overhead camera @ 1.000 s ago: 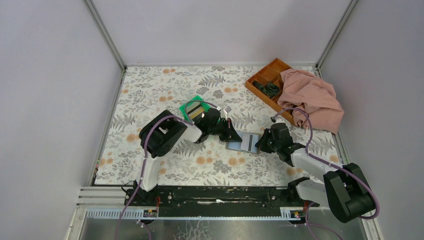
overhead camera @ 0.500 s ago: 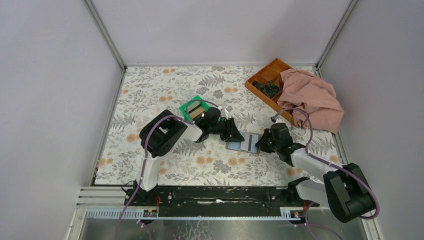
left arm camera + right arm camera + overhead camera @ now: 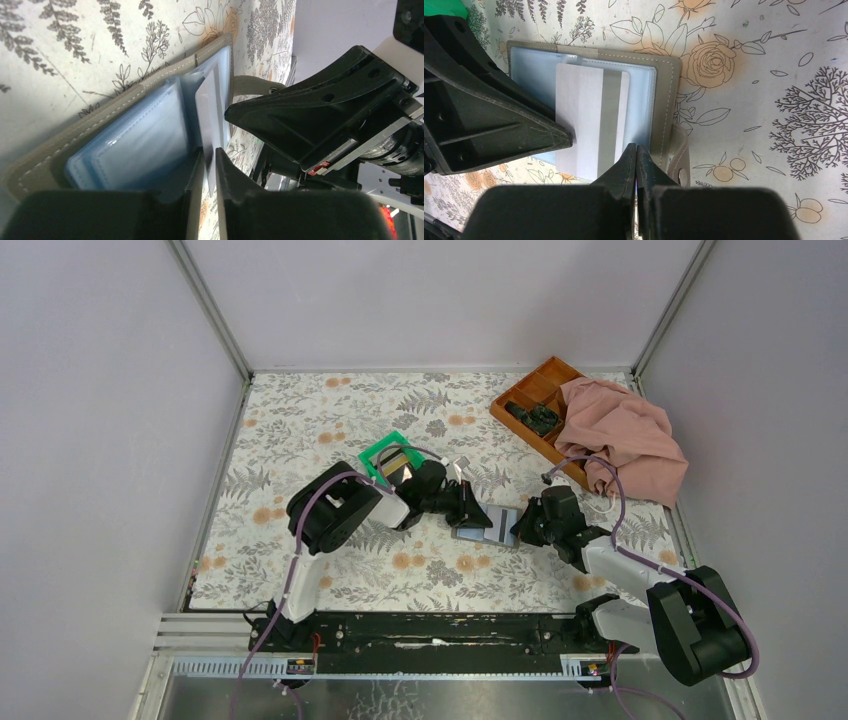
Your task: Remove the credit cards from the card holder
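**Card halfway out of its sleeve**

Toward the near right of the surface (image 3: 420,575), the right fingers (image 3: 621,170), pressed together, pin the edge of the open card holder (image 3: 667,95). A white, grey-striped credit card (image 3: 584,120) juts from its clear sleeve. It looks light, stiff and slick, best pinched at its free end. The left fingers (image 3: 230,190) straddle that end, slightly apart; I cannot tell whether they grip it.

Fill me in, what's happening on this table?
The card holder lies open on the table. The right pincer, shut, rests on the holder's right side. The left pincer straddles the edge of a white card lying across the plastic sleeves; whether it is clamped is unclear. A green bin sits just beyond the left arm.
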Controlling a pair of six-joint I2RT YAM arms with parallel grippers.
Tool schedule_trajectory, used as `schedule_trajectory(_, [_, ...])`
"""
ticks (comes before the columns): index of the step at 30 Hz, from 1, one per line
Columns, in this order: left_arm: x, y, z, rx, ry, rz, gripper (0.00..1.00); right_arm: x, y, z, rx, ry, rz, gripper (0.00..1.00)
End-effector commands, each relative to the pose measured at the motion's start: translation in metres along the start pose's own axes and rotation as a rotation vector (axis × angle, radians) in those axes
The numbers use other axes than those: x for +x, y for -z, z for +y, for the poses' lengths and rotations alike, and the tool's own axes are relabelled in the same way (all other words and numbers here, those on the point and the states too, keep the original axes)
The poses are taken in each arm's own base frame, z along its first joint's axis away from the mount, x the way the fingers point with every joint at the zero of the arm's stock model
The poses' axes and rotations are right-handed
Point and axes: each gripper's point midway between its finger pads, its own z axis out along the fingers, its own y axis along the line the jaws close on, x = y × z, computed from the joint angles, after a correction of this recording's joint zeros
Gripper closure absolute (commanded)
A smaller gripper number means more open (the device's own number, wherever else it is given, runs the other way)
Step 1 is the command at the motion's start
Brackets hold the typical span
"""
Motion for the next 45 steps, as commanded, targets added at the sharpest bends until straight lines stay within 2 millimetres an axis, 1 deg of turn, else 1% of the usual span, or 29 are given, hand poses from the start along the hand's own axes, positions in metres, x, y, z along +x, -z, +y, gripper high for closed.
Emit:
schedule_trajectory(1, [0.008, -0.002, 0.007, -0.007, -0.002, 0.019, 0.88, 0.009, 0.001, -0.005, 0.023, 0.019, 0.043, 1.0])
schedule_trajectory(3, [0.009, -0.002, 0.007, -0.007, 0.0, 0.026, 1.0, 0.009, 0.001, -0.005, 0.024, 0.017, 0.042, 1.0])
schedule_trajectory(6, [0.006, 0.004, 0.011, -0.012, 0.012, 0.028, 1.0, 0.009, 0.001, -0.006, 0.024, 0.017, 0.042, 1.0])
schedule_trajectory(12, [-0.018, 0.033, 0.022, -0.076, 0.021, -0.039, 1.0, 0.009, 0.001, -0.005, 0.024, 0.017, 0.042, 1.0])
schedule_trajectory(14, [-0.021, 0.041, 0.03, -0.153, 0.003, -0.04, 1.0, 0.009, 0.001, -0.006, 0.024, 0.018, 0.043, 1.0])
schedule_trajectory(18, [-0.033, 0.055, 0.035, -0.292, -0.077, -0.064, 1.0, 0.009, 0.001, -0.004, 0.017, 0.019, 0.041, 1.0])
schedule_trajectory(22, [-0.039, 0.065, 0.03, -0.353, -0.133, -0.066, 1.0, 0.009, 0.001, -0.003, 0.012, 0.021, 0.042, 1.0])
schedule_trajectory(24, [-0.042, 0.066, 0.023, -0.349, -0.158, -0.067, 1.0, 0.009, 0.001, -0.003, 0.008, 0.022, 0.042, 1.0])
schedule_trajectory(27, [-0.047, 0.07, 0.011, -0.34, -0.195, -0.066, 1.0, 0.009, 0.002, -0.002, 0.003, 0.025, 0.04, 1.0])
schedule_trajectory(30, [-0.06, 0.079, -0.009, -0.343, -0.288, -0.095, 1.0, 0.009, 0.002, -0.001, -0.003, 0.03, 0.037, 1.0])
schedule_trajectory(32, [-0.071, 0.092, -0.022, -0.373, -0.382, -0.108, 1.0, 0.009, 0.002, -0.001, -0.004, 0.03, 0.037, 1.0])
schedule_trajectory(35, [-0.093, 0.115, -0.044, -0.43, -0.508, -0.163, 1.0, 0.009, 0.003, 0.0, -0.011, 0.032, 0.036, 1.0])
schedule_trajectory(37, [-0.104, 0.129, -0.058, -0.424, -0.571, -0.177, 1.0, 0.009, 0.003, 0.0, -0.014, 0.034, 0.033, 1.0])
schedule_trajectory(39, [-0.115, 0.145, -0.063, -0.43, -0.605, -0.19, 1.0, 0.009, 0.004, 0.0, -0.018, 0.035, 0.033, 1.0])
schedule_trajectory(40, [-0.124, 0.156, -0.06, -0.464, -0.606, -0.211, 1.0, 0.01, 0.004, 0.0, -0.018, 0.034, 0.032, 1.0])
schedule_trajectory(42, [-0.144, 0.181, -0.047, -0.568, -0.589, -0.275, 1.0, 0.01, 0.004, 0.001, -0.019, 0.034, 0.033, 1.0])
schedule_trajectory(45, [-0.153, 0.206, -0.025, -0.69, -0.596, -0.3, 1.0, 0.009, 0.004, 0.001, -0.019, 0.036, 0.032, 1.0])
